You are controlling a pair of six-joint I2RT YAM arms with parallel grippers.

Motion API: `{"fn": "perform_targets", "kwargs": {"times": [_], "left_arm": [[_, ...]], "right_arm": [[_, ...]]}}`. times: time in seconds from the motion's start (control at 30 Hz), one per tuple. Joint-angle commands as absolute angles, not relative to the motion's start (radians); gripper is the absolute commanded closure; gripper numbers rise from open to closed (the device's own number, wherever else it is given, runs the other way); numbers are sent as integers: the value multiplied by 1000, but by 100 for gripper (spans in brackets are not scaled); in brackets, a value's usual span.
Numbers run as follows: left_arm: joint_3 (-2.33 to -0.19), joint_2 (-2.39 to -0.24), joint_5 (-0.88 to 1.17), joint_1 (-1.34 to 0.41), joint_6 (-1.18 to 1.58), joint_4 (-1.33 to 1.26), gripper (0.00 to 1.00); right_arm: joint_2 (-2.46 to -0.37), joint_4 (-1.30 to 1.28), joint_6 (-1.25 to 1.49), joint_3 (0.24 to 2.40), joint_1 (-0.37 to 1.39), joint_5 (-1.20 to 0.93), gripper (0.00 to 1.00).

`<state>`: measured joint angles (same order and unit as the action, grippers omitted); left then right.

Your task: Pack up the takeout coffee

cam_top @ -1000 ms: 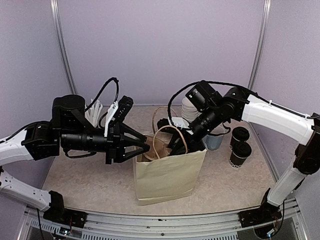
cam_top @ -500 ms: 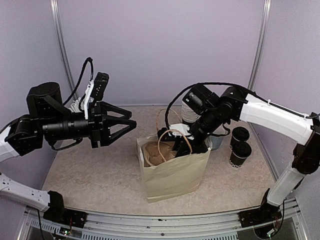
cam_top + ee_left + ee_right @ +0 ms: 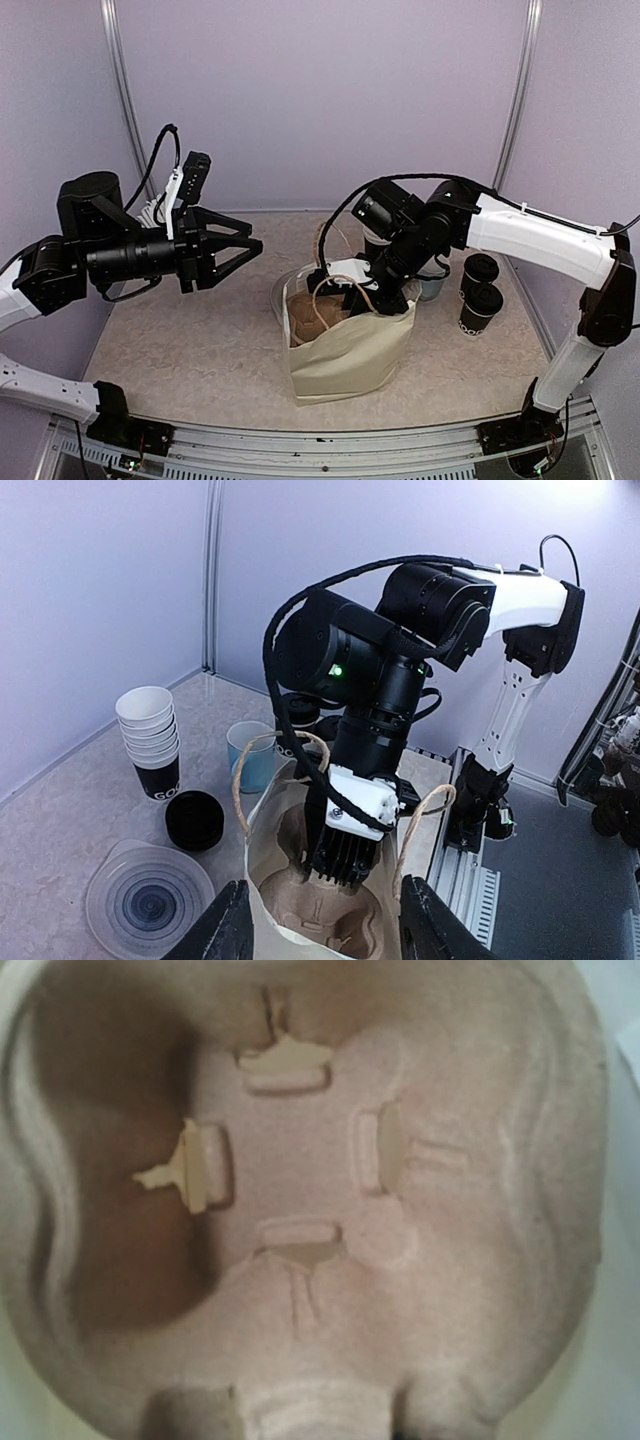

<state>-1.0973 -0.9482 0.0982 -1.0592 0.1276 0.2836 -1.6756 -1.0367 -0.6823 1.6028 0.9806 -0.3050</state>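
Note:
Two takeout coffee cups (image 3: 481,288), black with black lids, stand on the table right of the paper bag (image 3: 345,350); the left wrist view shows them (image 3: 296,712) partly hidden behind the right arm. My right gripper (image 3: 345,292) reaches down into the bag's mouth. It looks shut on the rim of a brown pulp cup carrier (image 3: 330,1210), which lies inside the bag (image 3: 262,880). My left gripper (image 3: 250,246) hangs open and empty to the left of the bag, apart from it, and its black fingertips (image 3: 232,930) frame the bag's mouth.
A stack of white cups (image 3: 150,735), a light blue cup (image 3: 250,755), a round black lid (image 3: 193,820) and a clear plastic disc (image 3: 148,900) sit behind the bag. White sticks (image 3: 152,212) show behind the left arm.
My left gripper has drawn back to the left, away from the bag's rim, and opened slightly wider. The bag has shifted a little right, and the right gripper sits lower inside it.

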Motion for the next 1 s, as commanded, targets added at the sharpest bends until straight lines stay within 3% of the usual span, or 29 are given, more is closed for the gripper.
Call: {"fn": "perform_targets", "kwargs": {"times": [0.0, 0.23, 0.53, 0.8, 0.97], "left_arm": [[-1069, -929, 133, -1040, 132, 247, 51], [-1069, -936, 159, -1015, 125, 248, 51], [-1098, -961, 146, -997, 131, 290, 47], [-1103, -982, 147, -991, 130, 299, 47], [-1126, -993, 147, -984, 125, 316, 46]], "right_arm": [[-1746, -1084, -685, 1563, 994, -259, 83], [-1728, -1129, -697, 1601, 995, -281, 67], [-1693, -1144, -719, 1613, 990, -284, 60], [-1688, -1144, -718, 1629, 981, -270, 66], [-1642, -1144, -726, 1668, 951, -309, 54]]}}
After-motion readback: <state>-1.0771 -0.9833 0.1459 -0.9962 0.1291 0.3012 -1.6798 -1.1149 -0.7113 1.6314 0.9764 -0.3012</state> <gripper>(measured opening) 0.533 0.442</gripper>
